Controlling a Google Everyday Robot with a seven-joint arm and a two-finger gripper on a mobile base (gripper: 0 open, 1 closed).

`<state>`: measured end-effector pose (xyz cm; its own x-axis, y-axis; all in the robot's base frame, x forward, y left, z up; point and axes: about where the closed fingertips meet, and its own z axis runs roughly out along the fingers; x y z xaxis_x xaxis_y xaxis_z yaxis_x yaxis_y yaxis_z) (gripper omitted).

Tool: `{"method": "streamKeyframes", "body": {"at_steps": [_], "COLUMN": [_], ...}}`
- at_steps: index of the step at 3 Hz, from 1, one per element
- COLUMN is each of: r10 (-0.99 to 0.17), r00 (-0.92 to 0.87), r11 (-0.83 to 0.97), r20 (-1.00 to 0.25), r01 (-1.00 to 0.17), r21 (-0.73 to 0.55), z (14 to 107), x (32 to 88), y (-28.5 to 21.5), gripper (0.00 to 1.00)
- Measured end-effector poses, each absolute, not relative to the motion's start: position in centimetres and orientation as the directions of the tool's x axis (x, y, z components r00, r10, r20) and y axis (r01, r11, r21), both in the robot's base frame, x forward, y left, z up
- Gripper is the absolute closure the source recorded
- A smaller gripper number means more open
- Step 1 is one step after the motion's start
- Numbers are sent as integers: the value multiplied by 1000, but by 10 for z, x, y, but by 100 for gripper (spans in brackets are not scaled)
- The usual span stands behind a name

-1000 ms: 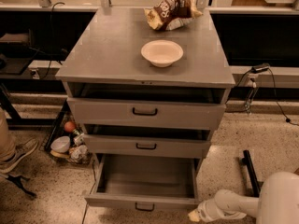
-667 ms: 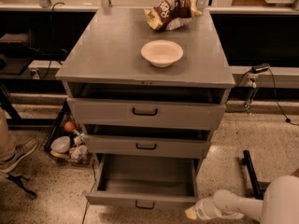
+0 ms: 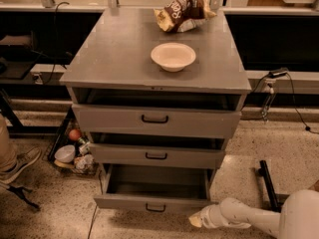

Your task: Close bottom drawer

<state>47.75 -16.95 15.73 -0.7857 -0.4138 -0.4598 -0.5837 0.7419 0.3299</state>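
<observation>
The grey cabinet [image 3: 119,49] has three drawers, all pulled out a little. The bottom drawer [image 3: 154,203] is pulled out farthest, its inside empty, with a small black bar handle [image 3: 155,208] on its short front. My gripper [image 3: 197,219] is at the end of the white arm [image 3: 259,218], low near the floor, just in front of the bottom drawer's front right corner.
A white bowl [image 3: 173,56] and a brown snack bag [image 3: 182,11] sit on the cabinet top. A basket of small items [image 3: 75,151] stands on the floor left of the cabinet. A person's shoe [image 3: 20,163] is at far left. A black bar [image 3: 267,185] lies on the floor right.
The arm and gripper have moved left along the floor, closer to the bottom drawer's front right corner. The bottom drawer has moved partly in; the other drawers have not moved.
</observation>
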Motion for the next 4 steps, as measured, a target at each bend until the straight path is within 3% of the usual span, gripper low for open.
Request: {"method": "streamKeyframes", "body": {"at_steps": [1,4], "r10": [-426,-446], "r00": [-695,-591], "r11": [686,618], "r20": [-579,-672], "r01": [-666,-747], "r21": [293,246], "z": [171,156], "x": [524,562], "y": [-120,-117], "gripper": [100,100]}}
